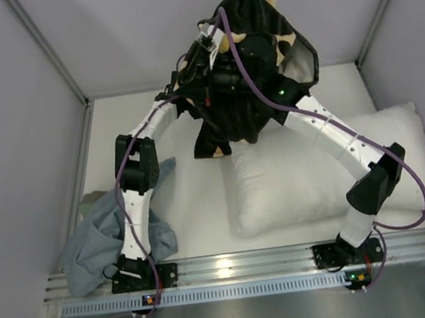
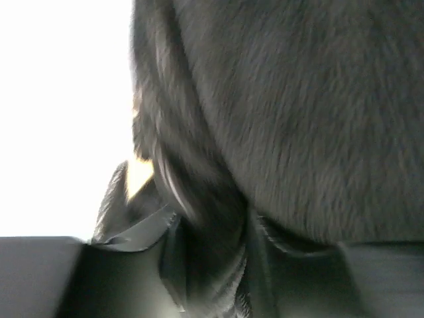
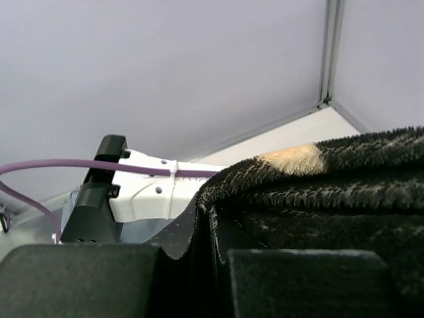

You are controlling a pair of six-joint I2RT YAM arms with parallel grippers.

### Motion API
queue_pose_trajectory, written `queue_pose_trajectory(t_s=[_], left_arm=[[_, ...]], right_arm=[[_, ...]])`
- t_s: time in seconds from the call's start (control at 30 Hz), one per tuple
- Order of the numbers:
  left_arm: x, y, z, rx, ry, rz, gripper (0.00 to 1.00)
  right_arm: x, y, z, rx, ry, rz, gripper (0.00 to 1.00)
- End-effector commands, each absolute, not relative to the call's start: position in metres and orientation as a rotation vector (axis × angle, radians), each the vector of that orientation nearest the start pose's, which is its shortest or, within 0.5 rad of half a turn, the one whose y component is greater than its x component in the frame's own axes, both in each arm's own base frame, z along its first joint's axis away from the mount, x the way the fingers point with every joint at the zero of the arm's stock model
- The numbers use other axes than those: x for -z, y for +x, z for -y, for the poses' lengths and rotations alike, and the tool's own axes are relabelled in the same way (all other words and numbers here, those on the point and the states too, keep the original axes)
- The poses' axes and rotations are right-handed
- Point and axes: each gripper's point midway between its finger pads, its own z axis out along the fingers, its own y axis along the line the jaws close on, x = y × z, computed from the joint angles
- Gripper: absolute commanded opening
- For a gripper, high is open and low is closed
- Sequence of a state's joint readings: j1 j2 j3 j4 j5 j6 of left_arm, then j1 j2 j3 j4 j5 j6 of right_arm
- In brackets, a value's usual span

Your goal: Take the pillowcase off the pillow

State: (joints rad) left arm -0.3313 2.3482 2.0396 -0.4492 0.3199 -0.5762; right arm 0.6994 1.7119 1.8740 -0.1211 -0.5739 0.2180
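While the top view shows the pillowcase (image 1: 239, 121) bunched high near the bench's far edge, overlapping the plump white pillow (image 1: 300, 179) toward the near right corner, only the 2 wrist views reveal its fuzzy black pile. The left gripper (image 2: 207, 271) is opening and the right gripper (image 3: 202, 265) pinches a fold.

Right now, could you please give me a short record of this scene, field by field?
pillowcase: black with tan motifs, bunched, held up at the back of the table
pillow: white, bare, lying flat on the right side
left claw: opening at the pillowcase
right claw: shut on the pillowcase, fabric draped over one finger
blue-grey cloth: crumpled by the left arm's base
task state: pillowcase is off the pillow
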Motion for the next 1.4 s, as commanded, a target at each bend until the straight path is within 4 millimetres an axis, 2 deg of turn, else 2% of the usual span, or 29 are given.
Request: queue_pose_trajectory(t_s=[0.0, 0.03, 0.07, 0.1, 0.13, 0.17, 0.23, 0.27, 0.3, 0.33, 0.37, 0.4, 0.43, 0.5, 0.53, 0.6, 0.63, 0.67, 0.77, 0.87, 0.9, 0.93, 0.97, 1.0, 1.1, 1.13, 1.17, 1.27, 1.37], left_arm=[[-0.188, 0.507, 0.338, 1.044, 0.111, -2.254, 0.55], [-0.183, 0.504, 0.328, 0.986, 0.067, -2.275, 0.63], [-0.176, 0.516, 0.297, 0.781, -0.067, -2.273, 0.72], [-0.175, 0.498, 0.268, 0.642, -0.160, -2.311, 0.74], [-0.176, 0.495, 0.245, 0.520, -0.230, -2.304, 0.75], [-0.208, 0.491, 0.213, 0.372, -0.319, -2.211, 0.76], [-0.206, 0.464, 0.176, 0.211, -0.416, -2.218, 0.81], [-0.237, 0.450, 0.159, 0.191, -0.464, -2.150, 0.82], [-0.245, 0.438, 0.145, 0.147, -0.511, -2.119, 0.82], [-0.233, 0.424, 0.138, 0.122, -0.518, -2.139, 0.81], [-0.259, 0.406, 0.132, 0.151, -0.528, -2.078, 0.81], [-0.265, 0.396, 0.119, 0.098, -0.554, -2.035, 0.81], [-0.252, 0.383, 0.110, 0.041, -0.554, -2.043, 0.81], [-0.274, 0.361, 0.081, -0.061, -0.605, -1.944, 0.81], [-0.274, 0.354, 0.071, -0.109, -0.603, -1.940, 0.90], [-0.282, 0.348, 0.056, -0.208, -0.591, -1.925, 0.96], [-0.271, 0.343, 0.049, -0.296, -0.575, -1.980, 0.97], [-0.283, 0.342, 0.046, -0.308, -0.610, -1.959, 0.97], [-0.280, 0.338, 0.038, -0.379, -0.610, -1.977, 0.98], [-0.269, 0.339, 0.030, -0.424, -0.599, -2.012, 0.98], [-0.264, 0.342, 0.027, -0.442, -0.595, -2.033, 0.98], [-0.259, 0.345, 0.020, -0.464, -0.606, -2.047, 0.98], [-0.246, 0.349, 0.021, -0.462, -0.591, -2.098, 0.98], [-0.237, 0.351, 0.020, -0.465, -0.594, -2.125, 0.98], [-0.208, 0.364, 0.021, -0.447, -0.595, -2.212, 0.97], [-0.193, 0.367, 0.021, -0.448, -0.597, -2.250, 0.97], [-0.187, 0.368, 0.023, -0.436, -0.602, -2.263, 0.97], [-0.171, 0.374, 0.027, -0.407, -0.605, -2.273, 0.97], [-0.165, 0.379, 0.025, -0.394, -0.631, -2.266, 0.97]], right_arm=[[-0.436, 0.283, -0.428, -1.110, -1.003, -1.385, 0.00], [-0.429, 0.280, -0.433, -1.091, -1.017, -1.396, 0.00], [-0.421, 0.278, -0.436, -1.088, -1.032, -1.412, 0.00], [-0.414, 0.273, -0.440, -1.098, -1.054, -1.422, 0.00], [-0.400, 0.272, -0.443, -1.108, -1.075, -1.445, 0.00], [-0.395, 0.269, -0.444, -1.125, -1.093, -1.446, 0.00], [-0.380, 0.266, -0.451, -1.155, -1.124, -1.461, 0.00], [-0.377, 0.266, -0.454, -1.165, -1.134, -1.460, 0.00], [-0.365, 0.268, -0.460, -1.184, -1.143, -1.485, 0.00], [-0.362, 0.267, -0.463, -1.204, -1.151, -1.482, 0.00], [-0.358, 0.262, -0.468, -1.238, -1.175, -1.475, 0.00], [-0.343, 0.262, -0.475, -1.261, -1.193, -1.502, 0.00], [-0.338, 0.261, -0.479, -1.274, -1.204, -1.507, 0.00], [-0.318, 0.255, -0.492, -1.296, -1.235, -1.539, 0.00], [-0.313, 0.251, -0.496, -1.309, -1.249, -1.544, 0.00], [-0.300, 0.240, -0.505, -1.327, -1.282, -1.557, 0.00], [-0.297, 0.235, -0.508, -1.333, -1.291, -1.558, 0.00], [-0.292, 0.228, -0.512, -1.340, -1.308, -1.563, 0.00], [-0.273, 0.224, -0.511, -1.325, -1.324, -1.600, 0.00], [-0.262, 0.229, -0.498, -1.276, -1.299, -1.646, 0.00], [-0.276, 0.229, -0.491, -1.263, -1.283, -1.619, 0.00], [-0.267, 0.233, -0.484, -1.229, -1.251, -1.653, 0.00], [-0.289, 0.232, -0.473, -1.227, -1.218, -1.611, 0.00], [-0.288, 0.234, -0.467, -1.221, -1.188, -1.605, 0.00], [-0.316, 0.259, -0.436, -1.124, -0.990, -1.614, 0.00], [-0.322, 0.279, -0.423, -1.038, -0.879, -1.646, 0.00], [-0.327, 0.297, -0.406, -0.999, -0.800, -1.664, 0.00], [-0.336, 0.326, -0.369, -0.927, -0.649, -1.697, 0.00], [-0.331, 0.325, -0.360, -0.978, -0.704, -1.696, 0.00]])
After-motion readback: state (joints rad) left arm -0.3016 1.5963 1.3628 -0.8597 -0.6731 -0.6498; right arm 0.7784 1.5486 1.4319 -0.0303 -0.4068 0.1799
